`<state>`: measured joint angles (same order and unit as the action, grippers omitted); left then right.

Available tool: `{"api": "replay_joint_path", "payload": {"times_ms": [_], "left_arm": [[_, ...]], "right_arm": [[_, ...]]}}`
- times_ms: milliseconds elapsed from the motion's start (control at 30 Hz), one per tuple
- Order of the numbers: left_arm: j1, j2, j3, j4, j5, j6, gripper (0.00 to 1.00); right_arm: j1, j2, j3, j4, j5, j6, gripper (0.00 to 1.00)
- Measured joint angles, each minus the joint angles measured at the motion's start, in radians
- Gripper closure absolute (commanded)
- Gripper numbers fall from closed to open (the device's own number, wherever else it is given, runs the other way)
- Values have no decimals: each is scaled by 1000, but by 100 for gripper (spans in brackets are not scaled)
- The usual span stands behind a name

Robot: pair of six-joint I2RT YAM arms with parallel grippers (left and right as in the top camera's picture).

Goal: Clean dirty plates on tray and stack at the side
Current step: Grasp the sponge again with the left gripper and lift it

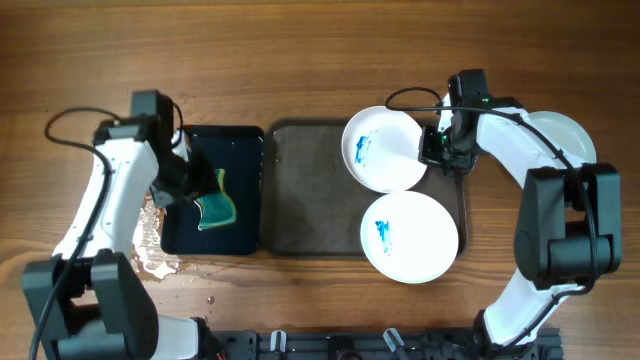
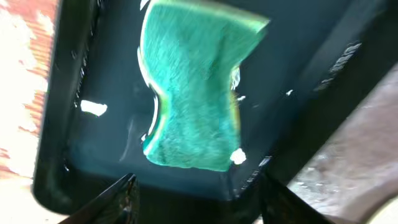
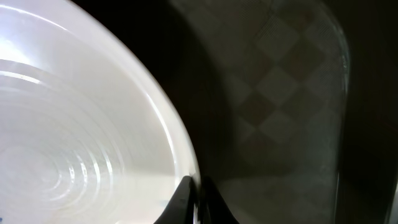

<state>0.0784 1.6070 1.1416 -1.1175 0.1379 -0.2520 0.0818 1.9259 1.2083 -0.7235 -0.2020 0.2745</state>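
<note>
Gripping the upper plate (image 1: 385,150) by its rim, right gripper (image 1: 432,148) clamped | upper and lower plate (image 1: 410,237) on tray (image 1: 310,190), blue smears uncleaned | third plate (image 1: 570,130) aside at right, likely done | left gripper (image 2: 199,186) spread wide above sponge (image 2: 189,93) in basin (image 1: 242,140)

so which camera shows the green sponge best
Left wrist: the sponge shows large at upper middle, lying in the black basin. Overhead shows it small, in that basin. Right wrist misses it, showing instead the plate the right end effector pinches.
</note>
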Motion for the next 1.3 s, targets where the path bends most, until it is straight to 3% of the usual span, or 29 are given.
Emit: {"api": "replay_joint_path", "payload": {"times_ms": [100, 233, 367, 433, 533, 833, 1067, 1300], "left_arm": [[0, 6, -135, 85, -6, -27, 41], [0, 7, -156, 154, -6, -40, 39], [0, 36, -157, 268, -4, -62, 58], [0, 89, -157, 282, 3, -71, 62], [0, 141, -157, 304, 17, -76, 96], [0, 93, -147, 270, 1, -75, 96], [-84, -203, -146, 275, -232, -71, 96], [-458, -219, -145, 339, -738, -48, 96]], "right_arm": [[0, 0, -1, 2, 0, 1, 96], [0, -1, -2, 3, 0, 1, 96], [0, -1, -3, 4, -1, 1, 96], [0, -1, -3, 4, -1, 1, 96], [0, -1, -3, 4, -1, 1, 96], [0, -1, -3, -1, -4, 0, 96], [0, -1, -3, -5, -8, 0, 96], [0, -1, -3, -13, -15, 0, 96]]}}
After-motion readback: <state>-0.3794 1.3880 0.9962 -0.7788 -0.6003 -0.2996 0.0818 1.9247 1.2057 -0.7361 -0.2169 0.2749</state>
